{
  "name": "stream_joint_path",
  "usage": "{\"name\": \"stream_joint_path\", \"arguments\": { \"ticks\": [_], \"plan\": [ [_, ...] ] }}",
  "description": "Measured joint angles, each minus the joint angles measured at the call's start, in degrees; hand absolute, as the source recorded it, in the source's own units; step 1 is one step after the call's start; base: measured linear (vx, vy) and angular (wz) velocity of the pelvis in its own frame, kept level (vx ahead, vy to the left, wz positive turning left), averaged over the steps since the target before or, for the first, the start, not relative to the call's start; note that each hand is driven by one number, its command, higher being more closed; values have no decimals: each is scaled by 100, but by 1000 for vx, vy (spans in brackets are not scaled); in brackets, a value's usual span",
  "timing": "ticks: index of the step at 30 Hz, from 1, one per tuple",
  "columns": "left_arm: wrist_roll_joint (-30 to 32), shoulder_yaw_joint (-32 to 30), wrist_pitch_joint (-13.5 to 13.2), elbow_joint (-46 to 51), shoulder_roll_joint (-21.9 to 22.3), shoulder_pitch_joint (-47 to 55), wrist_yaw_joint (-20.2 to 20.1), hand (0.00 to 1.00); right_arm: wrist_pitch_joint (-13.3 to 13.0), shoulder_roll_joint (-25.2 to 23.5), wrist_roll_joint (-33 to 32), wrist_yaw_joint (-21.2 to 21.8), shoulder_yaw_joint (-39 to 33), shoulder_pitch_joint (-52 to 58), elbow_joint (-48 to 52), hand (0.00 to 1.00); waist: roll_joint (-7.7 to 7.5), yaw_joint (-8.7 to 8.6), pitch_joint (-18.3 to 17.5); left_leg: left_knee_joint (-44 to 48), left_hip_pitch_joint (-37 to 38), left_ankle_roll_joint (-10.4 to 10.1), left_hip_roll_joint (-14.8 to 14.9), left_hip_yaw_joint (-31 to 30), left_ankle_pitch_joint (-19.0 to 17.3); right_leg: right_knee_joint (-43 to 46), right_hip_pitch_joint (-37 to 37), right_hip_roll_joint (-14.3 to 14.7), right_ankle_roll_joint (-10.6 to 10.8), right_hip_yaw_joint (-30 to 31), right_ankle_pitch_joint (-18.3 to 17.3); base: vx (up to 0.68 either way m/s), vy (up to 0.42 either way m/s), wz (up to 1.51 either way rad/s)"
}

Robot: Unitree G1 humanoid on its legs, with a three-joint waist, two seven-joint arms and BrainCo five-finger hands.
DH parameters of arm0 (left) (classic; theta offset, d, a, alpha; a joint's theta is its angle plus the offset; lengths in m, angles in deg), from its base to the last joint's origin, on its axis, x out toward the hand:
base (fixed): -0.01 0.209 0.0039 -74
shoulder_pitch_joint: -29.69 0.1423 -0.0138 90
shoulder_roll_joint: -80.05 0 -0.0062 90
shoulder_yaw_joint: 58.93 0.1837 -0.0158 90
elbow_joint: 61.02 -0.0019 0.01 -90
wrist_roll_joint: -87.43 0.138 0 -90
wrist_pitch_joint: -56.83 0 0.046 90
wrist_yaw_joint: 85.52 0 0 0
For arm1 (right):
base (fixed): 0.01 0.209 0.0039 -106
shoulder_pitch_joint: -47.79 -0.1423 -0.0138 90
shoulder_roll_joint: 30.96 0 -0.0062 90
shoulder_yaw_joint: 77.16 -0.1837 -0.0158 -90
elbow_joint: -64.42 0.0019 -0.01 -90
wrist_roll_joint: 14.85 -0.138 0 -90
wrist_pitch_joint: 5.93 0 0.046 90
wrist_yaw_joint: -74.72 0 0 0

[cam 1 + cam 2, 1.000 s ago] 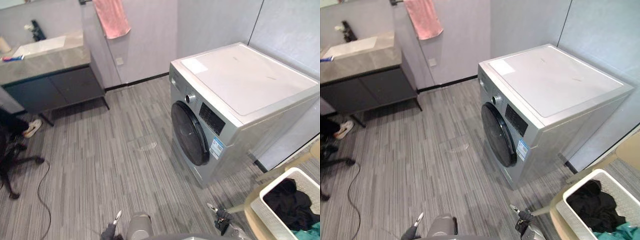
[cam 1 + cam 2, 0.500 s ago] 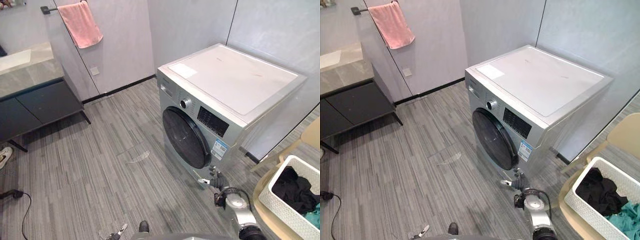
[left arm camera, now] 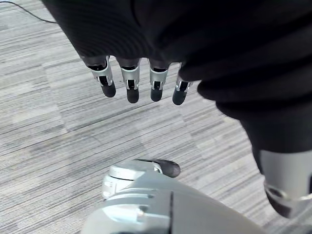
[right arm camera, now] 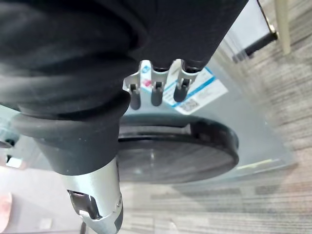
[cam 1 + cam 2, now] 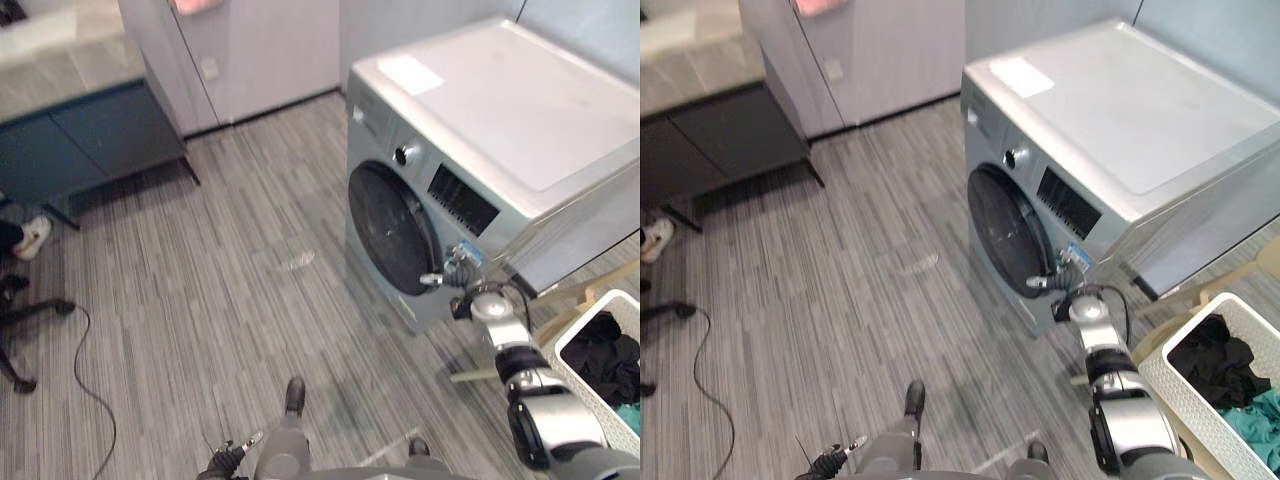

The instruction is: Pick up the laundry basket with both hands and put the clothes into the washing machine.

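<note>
- Floor: grey striped boards, across the whole room.
- Washing machine: silver front-loader with a pale top, ahead and to the right; its round dark door faces the open floor.
- Counter: grey stone top on a dark cabinet, far left by the wall.
- Laundry basket: white and perforated, at the lower right beside the washing machine, apart from both hands.
- Clothes: a dark heap and a teal piece, both lying in the laundry basket.
- Right robot hand: raised just beside the door's lower edge; fingers straight and loose, holding nothing.
- Left robot hand: low over the floor, fingers hanging straight, holding nothing.
</note>
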Motion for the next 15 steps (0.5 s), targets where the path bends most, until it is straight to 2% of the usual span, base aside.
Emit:
{"name": "stream_joint_path", "arguments": {
  "ticks": [1, 5, 8, 15],
  "plan": [
    [-52, 8, -9, 43, 6, -30, 5, 0, 3, 39, -2, -80, -119, -225, -172, 0, -36, 23, 143, 16, -43, 23, 10, -54, 220, 3, 16, 17, -1, -39, 35, 30, 3, 9],
    [-211, 0, -73, 175, -23, -170, 78, 0, 9, 209, -4, -197, -339, -816, -271, 0, -120, 60, 433, 24, -225, 56, -29, -19, 540, 89, -121, -34, 91, -115, 85, 39, 4, 11],
    [-335, -21, -146, 363, 42, -230, 122, 0, 10, 284, -2, -191, -333, -1183, -301, 0, -59, 171, 557, 24, -269, 36, -47, 58, 602, 249, -293, -75, 100, -107, 86, 25, -7, -7],
    [-534, -73, -193, 645, 150, -321, 133, 0, 23, 491, -3, -189, -323, -1834, -305, 0, 124, 162, 845, 3, -581, 27, 18, 86, 560, 372, -605, -81, 133, -224, 85, -41, -22, 2]
  ]
}}
